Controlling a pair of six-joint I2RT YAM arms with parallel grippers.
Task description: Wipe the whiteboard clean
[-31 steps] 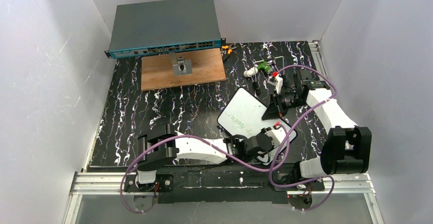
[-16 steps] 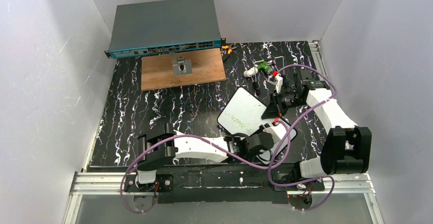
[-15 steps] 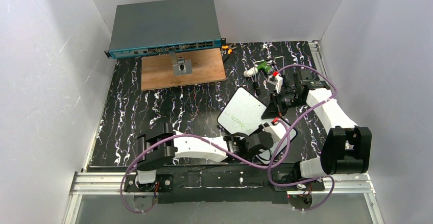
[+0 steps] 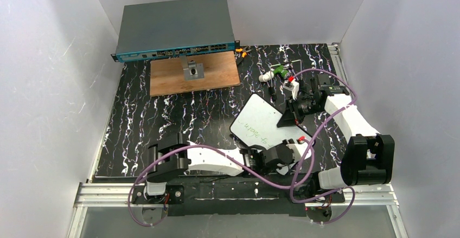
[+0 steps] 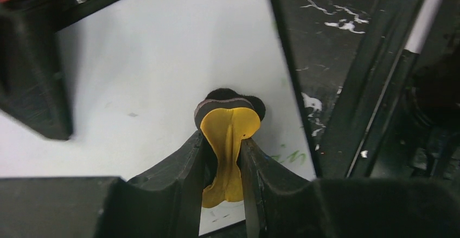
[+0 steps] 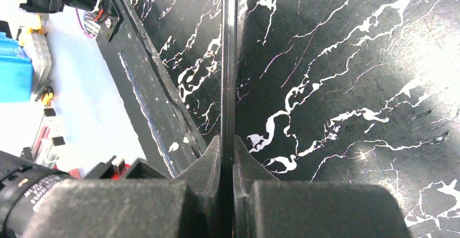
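The whiteboard [image 4: 259, 120] lies tilted on the black marbled table, with green handwriting on its near half. My right gripper [image 4: 286, 120] is shut on its right rim; in the right wrist view the whiteboard [image 6: 229, 59] shows edge-on as a thin dark line between the fingers of that gripper [image 6: 228, 151]. My left gripper [image 4: 293, 152] is at the board's near right corner. In the left wrist view this gripper [image 5: 225, 159] is shut on a yellow eraser [image 5: 228, 132] whose black felt presses on the whiteboard [image 5: 163, 59]. A bit of green writing [image 5: 288, 156] shows beside the fingers.
A grey-blue network switch [image 4: 174, 27] stands at the back. A brown wooden board [image 4: 217, 75] with a small metal block [image 4: 192, 71] lies in front of it. Small tools and a green-white part [image 4: 275, 72] lie behind the right gripper. White walls close in both sides.
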